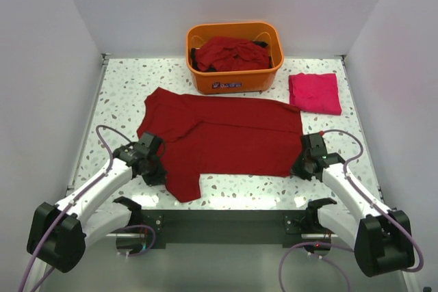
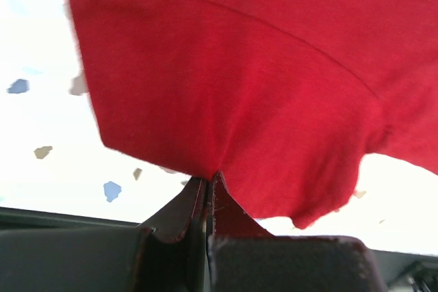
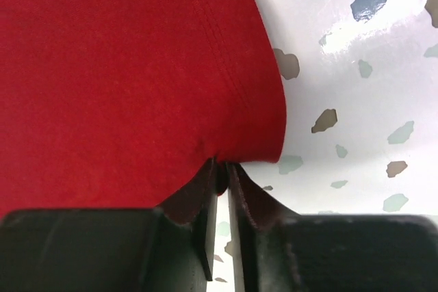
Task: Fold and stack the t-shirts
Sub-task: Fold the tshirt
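Note:
A dark red t-shirt (image 1: pixel 226 138) lies spread on the speckled table, collar end to the left, hem to the right. My left gripper (image 1: pixel 155 169) is shut on its near edge by the near sleeve; the wrist view shows the cloth (image 2: pixel 239 80) pinched between the fingertips. My right gripper (image 1: pixel 300 163) is shut on the near hem corner, with the cloth (image 3: pixel 123 66) bunched between its fingertips. A folded pinkish-red t-shirt (image 1: pixel 314 92) lies at the back right. More dark red shirts (image 1: pixel 229 53) are heaped in the tub.
An orange plastic tub (image 1: pixel 235 78) stands at the back centre, just beyond the spread shirt. White walls close in the table on the left, right and back. The table's front edge (image 1: pixel 226 204) runs just on the near side of both grippers.

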